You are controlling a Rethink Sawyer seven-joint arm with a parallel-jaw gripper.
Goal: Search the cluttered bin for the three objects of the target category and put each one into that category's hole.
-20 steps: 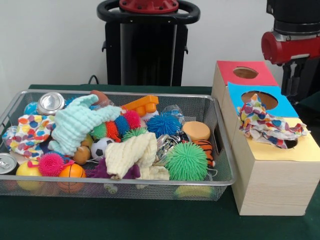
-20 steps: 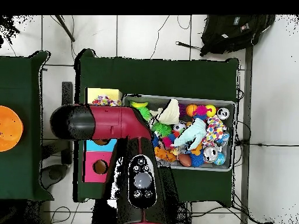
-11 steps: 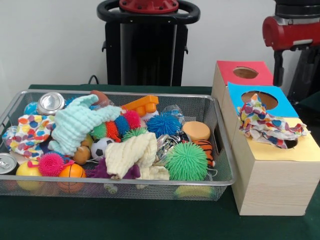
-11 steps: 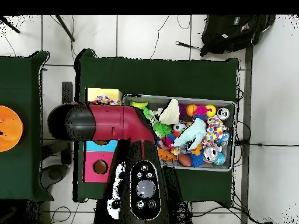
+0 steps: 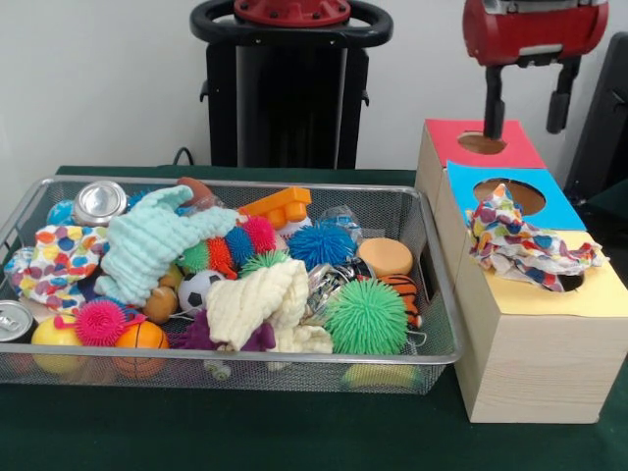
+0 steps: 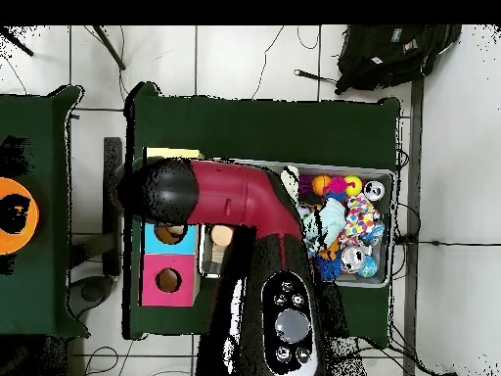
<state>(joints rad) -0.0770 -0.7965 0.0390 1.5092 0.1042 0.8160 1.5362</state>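
My gripper [image 5: 527, 110] hangs open and empty high above the blue- and yellow-topped boxes, its two black fingers [image 5: 494, 103] spread. A multicoloured patterned cloth [image 5: 525, 245] lies draped across the seam between the blue-topped box [image 5: 549, 208] and the yellow-topped box [image 5: 594, 292], partly in the yellow hole. The wire bin [image 5: 437, 294] holds a mint cloth [image 5: 152, 245], a cream cloth [image 5: 257, 299] and another patterned cloth [image 5: 61, 260] among the toys. In the overhead view the arm [image 6: 225, 196] hides the gripper and the bin's left half.
Spiky balls, among them a green one [image 5: 366, 316], sports balls, an orange block [image 5: 277, 206] and two cans [image 5: 98, 201] crowd the bin. An orange disc [image 6: 15, 215] lies on a second table, and a black backpack [image 6: 391, 54] on the floor.
The arm has risen and shifted left in the front view, from beside the boxes to high above the blue and yellow ones. Overhead, it has swung across the bin. The patterned cloth stays on the boxes.
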